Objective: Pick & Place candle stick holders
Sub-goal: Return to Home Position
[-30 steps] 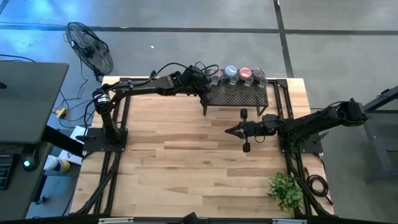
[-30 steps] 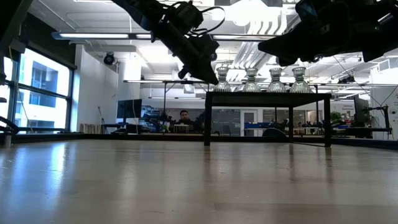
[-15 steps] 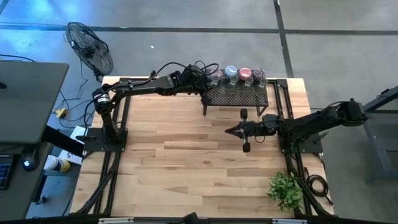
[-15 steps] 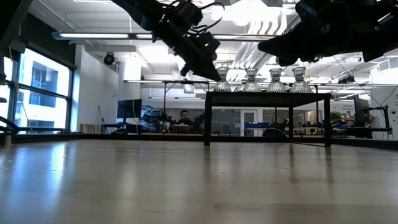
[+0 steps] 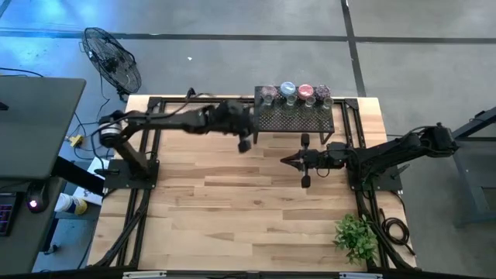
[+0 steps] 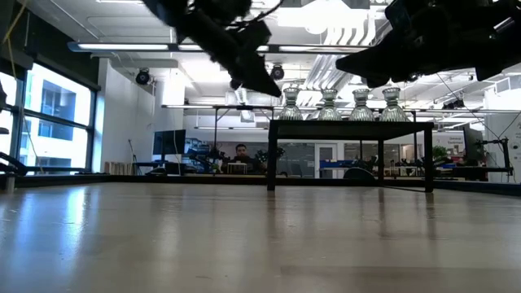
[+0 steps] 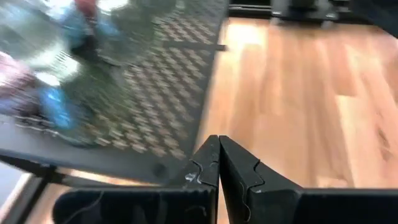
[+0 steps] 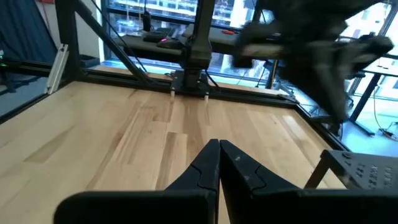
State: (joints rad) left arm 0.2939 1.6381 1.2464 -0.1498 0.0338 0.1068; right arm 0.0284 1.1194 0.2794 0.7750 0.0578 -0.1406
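Note:
Several small round candle stick holders (image 5: 295,93), pinkish, light blue, pink and dark, stand in a row on the far side of a black mesh stand (image 5: 294,118) at the table's far edge. They also show in the low view (image 6: 342,103) and, blurred, in the left wrist view (image 7: 56,68). My left gripper (image 5: 245,142) is shut and empty. It hangs in the air just off the stand's left near corner; its own view shows it (image 7: 218,155). My right gripper (image 5: 285,161) is shut and empty too (image 8: 219,155). It points toward the table's left, in front of the stand.
A green leafy plant (image 5: 356,236) stands at the table's near right corner. A fan (image 5: 112,58) stands on the floor beyond the far left corner. Bare wood (image 5: 225,209) spreads over the table's middle and near part. A person sits far off in the room (image 6: 241,153).
My left gripper has drawn back from the leftmost holder on the stand, toward the table's near edge. It now hangs off the stand's left near corner. The holders stay in their row. My right arm has kept still.

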